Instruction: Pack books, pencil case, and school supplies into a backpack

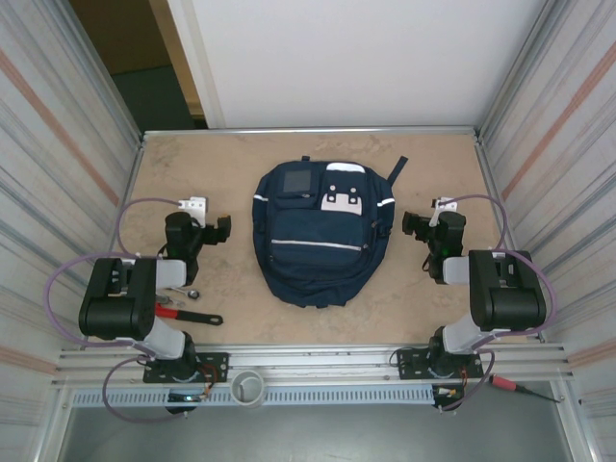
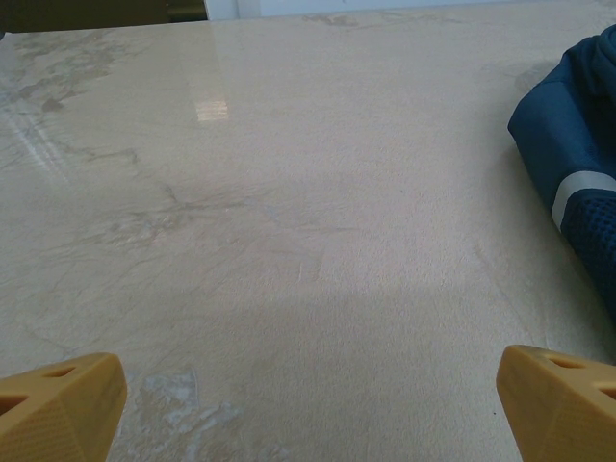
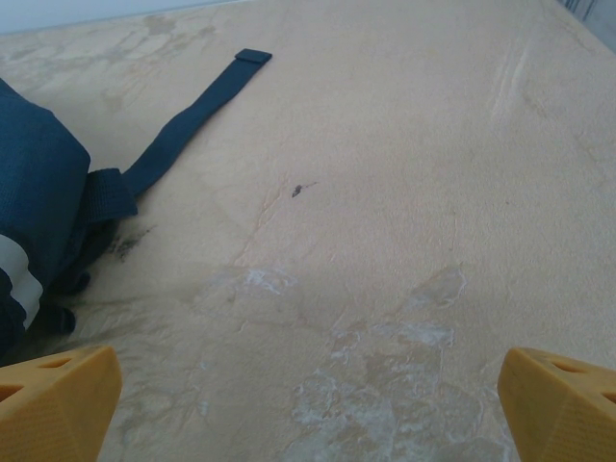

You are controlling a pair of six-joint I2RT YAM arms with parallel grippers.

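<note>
In the top view, the backpack (image 1: 322,231) was seen lying flat, front face up, at the middle of the table (image 1: 423,308). The left gripper (image 1: 219,229) was held just left of it and the right gripper (image 1: 412,224) just right of it, neither touching. A red pipe wrench (image 1: 166,310) and a silver spanner (image 1: 202,317) were laid by the left arm's base.

In the left wrist view, the left gripper (image 2: 310,402) was shown with its yellow fingertips (image 2: 60,404) wide apart over bare table, the backpack (image 2: 573,144) at the right edge.

In the right wrist view, the right gripper (image 3: 310,402) was likewise spread wide and clasped nothing. The backpack (image 3: 38,192) was seen at the left, its strap (image 3: 192,111) stretched flat across the table.
</note>
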